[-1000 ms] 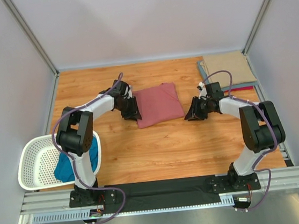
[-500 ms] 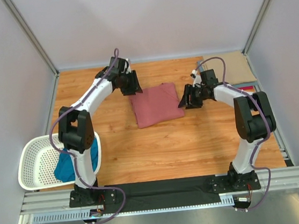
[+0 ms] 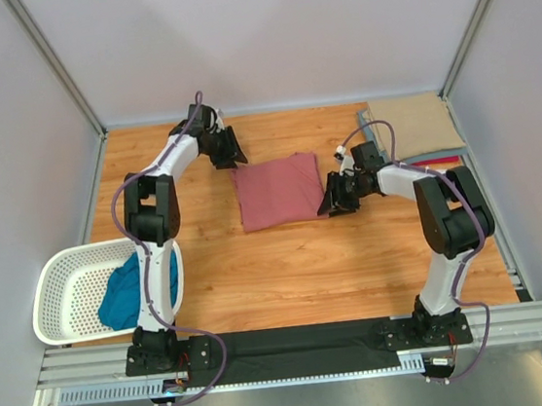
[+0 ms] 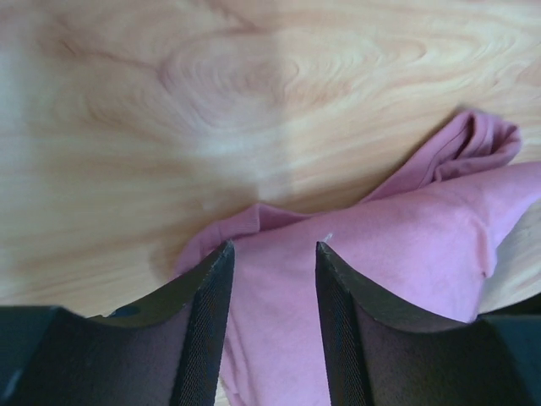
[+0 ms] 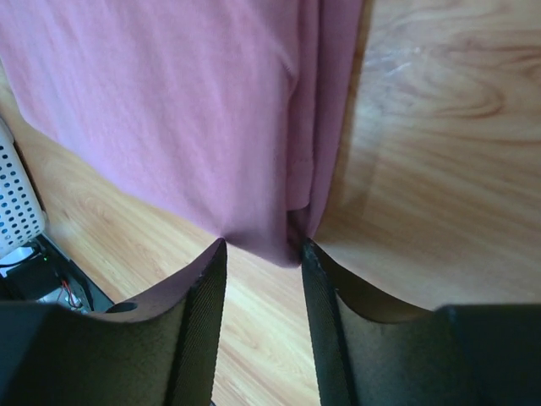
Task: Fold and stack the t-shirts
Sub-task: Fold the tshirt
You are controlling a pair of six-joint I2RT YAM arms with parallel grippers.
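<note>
Left gripper [image 4: 272, 249] and right gripper [image 5: 262, 245], both with jaws parted, straddle the far-left and near-right corners of the folded dusty-rose cloth t-shirt [image 3: 277, 189] mid-table; light and limp, it is probably best pinched through all corner layers.

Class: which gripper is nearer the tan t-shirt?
Right. The right gripper is just near-left of the tan t-shirt; the left gripper is farther left, at the far-left corner of the rose t-shirt.
</note>
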